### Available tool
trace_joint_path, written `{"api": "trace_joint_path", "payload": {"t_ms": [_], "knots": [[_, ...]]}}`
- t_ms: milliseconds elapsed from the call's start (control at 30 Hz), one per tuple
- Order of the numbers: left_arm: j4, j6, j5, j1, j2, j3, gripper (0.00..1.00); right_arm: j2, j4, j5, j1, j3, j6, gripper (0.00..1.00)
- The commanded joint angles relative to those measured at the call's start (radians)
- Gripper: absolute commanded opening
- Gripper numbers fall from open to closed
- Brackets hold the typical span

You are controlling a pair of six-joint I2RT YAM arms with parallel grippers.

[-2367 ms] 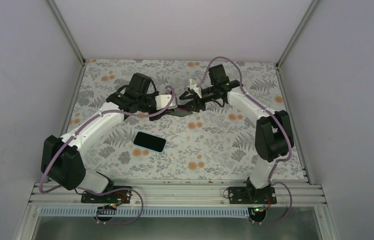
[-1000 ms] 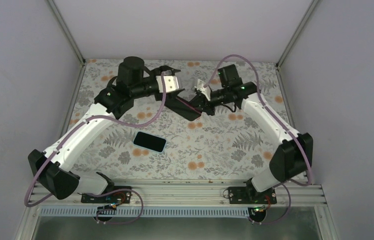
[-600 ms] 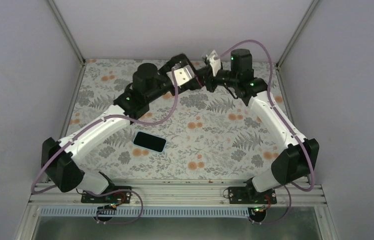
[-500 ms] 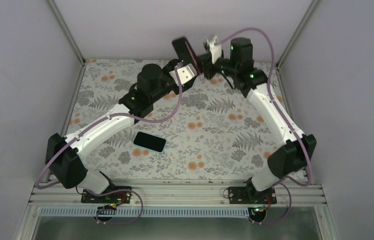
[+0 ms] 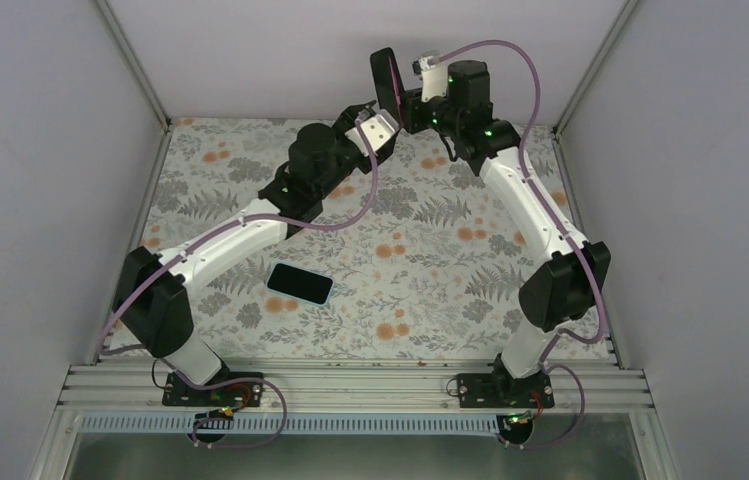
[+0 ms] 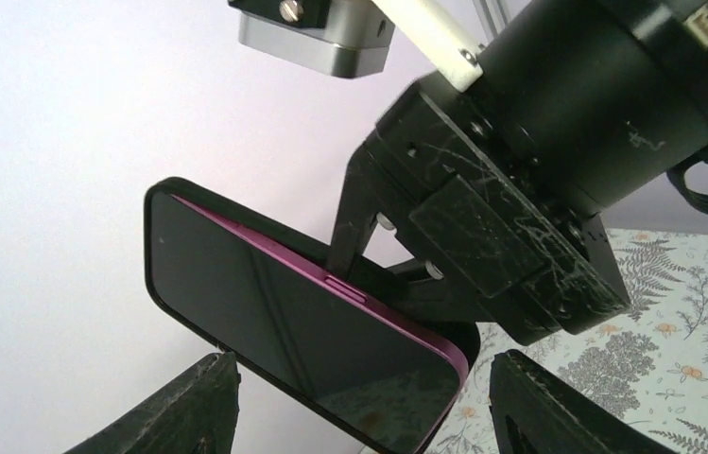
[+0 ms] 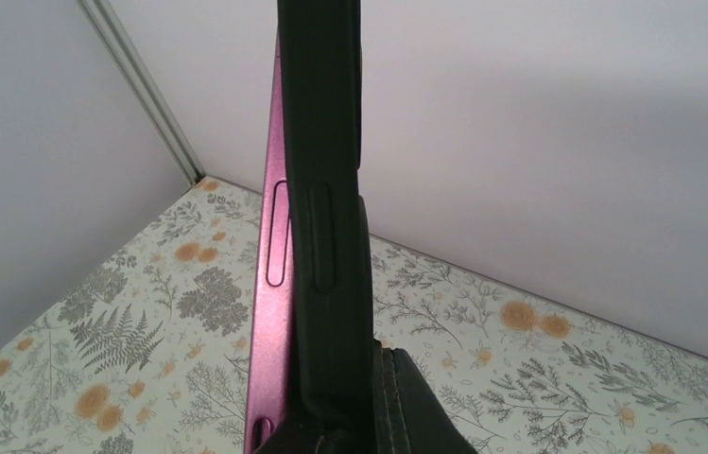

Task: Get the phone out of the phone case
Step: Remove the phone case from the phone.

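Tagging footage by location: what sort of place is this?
Probably a lab robot cell: plain white walls on aluminium posts, a floral tabletop, left arm and right arm bolted to a rail, right gripper holding a cased phone.

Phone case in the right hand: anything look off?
Yes. The magenta phone sits askew in the black case: one long edge, side button included, stands clear of the case wall. The right hand grips it in mid-air.

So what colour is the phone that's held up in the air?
The phone is pinkish purple along its edge, inside a black case. The right wrist view shows it best.
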State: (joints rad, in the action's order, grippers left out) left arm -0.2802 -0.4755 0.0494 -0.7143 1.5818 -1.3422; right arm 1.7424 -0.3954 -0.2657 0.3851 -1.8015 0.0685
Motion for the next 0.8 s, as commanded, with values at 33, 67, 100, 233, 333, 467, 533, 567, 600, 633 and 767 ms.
{"api": "trace_joint_path", "payload": {"t_ms": [33, 67, 100, 233, 333, 467, 533, 567, 600, 633, 767], "knots": [[-0.057, 0.014, -0.009, -0.002, 0.047, -0.032, 0.66, -0.007, 0.106, 0.033, 0.005, -0.024, 0.064, 0.03], [-0.066, 0.008, -0.011, -0.002, 0.053, -0.02, 0.66, -0.006, 0.103, 0.033, 0.005, -0.029, 0.064, 0.03], [-0.075, 0.003, -0.013, -0.002, 0.055, -0.011, 0.66, -0.005, 0.1, 0.033, 0.005, -0.031, 0.064, 0.03], [-0.106, 0.0, 0.0, -0.001, 0.061, 0.011, 0.66, -0.01, 0.095, 0.026, 0.005, -0.034, 0.067, 0.03], [-0.115, 0.003, 0.016, 0.002, 0.073, -0.001, 0.66, -0.016, 0.092, 0.022, 0.007, -0.035, 0.071, 0.03], [-0.103, 0.002, 0.011, 0.003, 0.088, -0.024, 0.66, -0.028, 0.091, 0.021, 0.013, -0.032, 0.074, 0.03], [-0.104, 0.003, 0.01, 0.003, 0.093, -0.025, 0.66, -0.034, 0.093, 0.025, 0.018, -0.033, 0.072, 0.03], [-0.103, 0.003, 0.008, 0.003, 0.095, -0.024, 0.66, -0.035, 0.092, 0.027, 0.02, -0.034, 0.07, 0.03], [-0.104, 0.003, 0.009, 0.003, 0.097, -0.023, 0.66, -0.038, 0.092, 0.03, 0.021, -0.033, 0.069, 0.03], [-0.106, 0.006, 0.015, 0.004, 0.099, -0.022, 0.66, -0.039, 0.092, 0.03, 0.023, -0.032, 0.067, 0.03], [-0.117, 0.018, 0.032, 0.006, 0.099, -0.021, 0.66, -0.048, 0.096, 0.027, 0.027, -0.019, 0.067, 0.03]]}}
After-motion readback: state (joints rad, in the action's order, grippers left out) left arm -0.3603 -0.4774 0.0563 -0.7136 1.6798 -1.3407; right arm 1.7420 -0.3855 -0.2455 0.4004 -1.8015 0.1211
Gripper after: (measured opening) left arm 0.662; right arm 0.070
